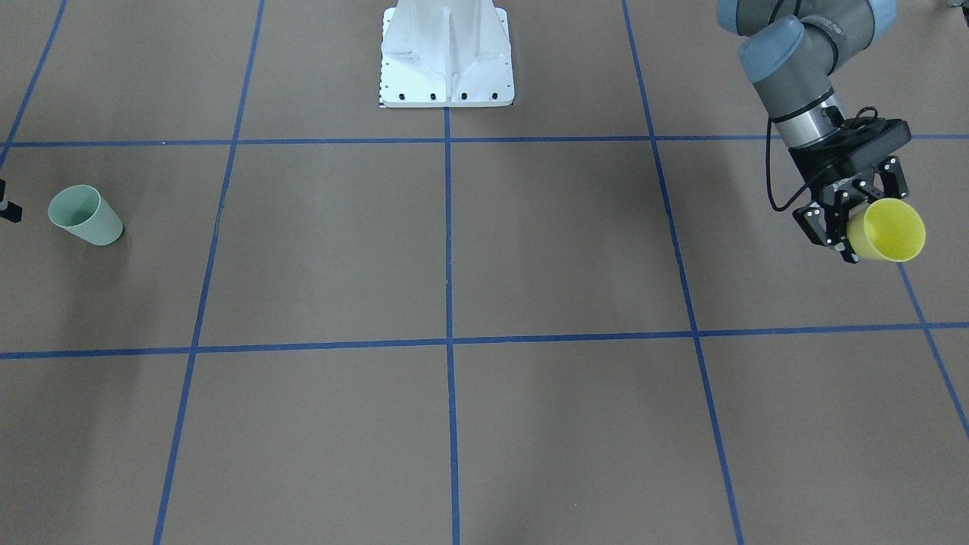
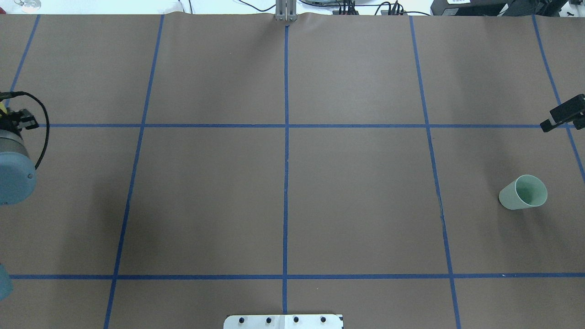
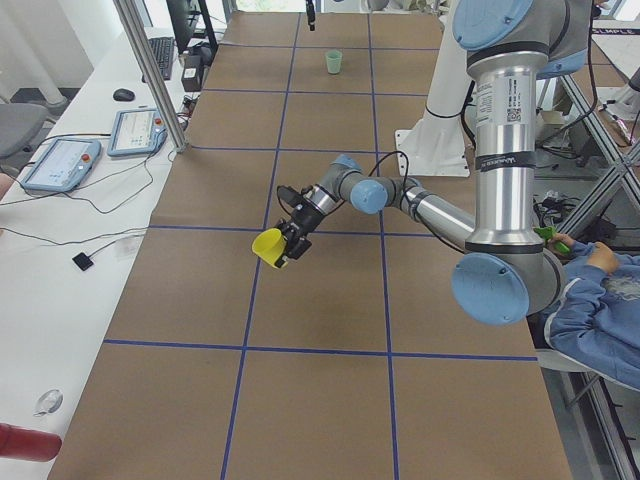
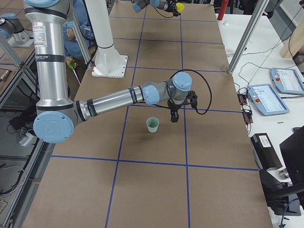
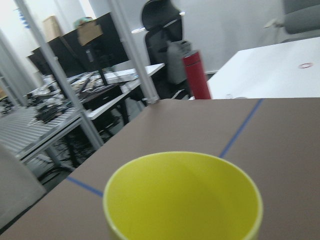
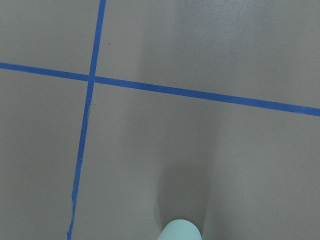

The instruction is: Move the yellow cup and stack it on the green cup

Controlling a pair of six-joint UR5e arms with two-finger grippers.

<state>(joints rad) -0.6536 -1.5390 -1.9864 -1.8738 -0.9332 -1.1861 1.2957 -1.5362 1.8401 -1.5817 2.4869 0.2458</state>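
Right, my left gripper (image 1: 863, 217) is clamped on the yellow cup (image 1: 893, 231), rim tipped outward. The green cup (image 1: 85, 216) stands upright at the far opposite end of the table (image 1: 530, 250), just beside my right gripper (image 4: 175, 117); that one is wide open.

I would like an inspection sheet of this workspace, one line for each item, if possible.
Surface: brown paper-covered table with blue tape grid.
Job's things: small bright yellow plastic cup lifted, tilted; small pale green plastic cup upright on table.
Clutter: nothing seen.
Grippers: left gripper shut on yellow cup; right gripper near green cup, open.
Cables: black cable loops at left wrist.
Surroundings: teach pendants on side table; seated person.
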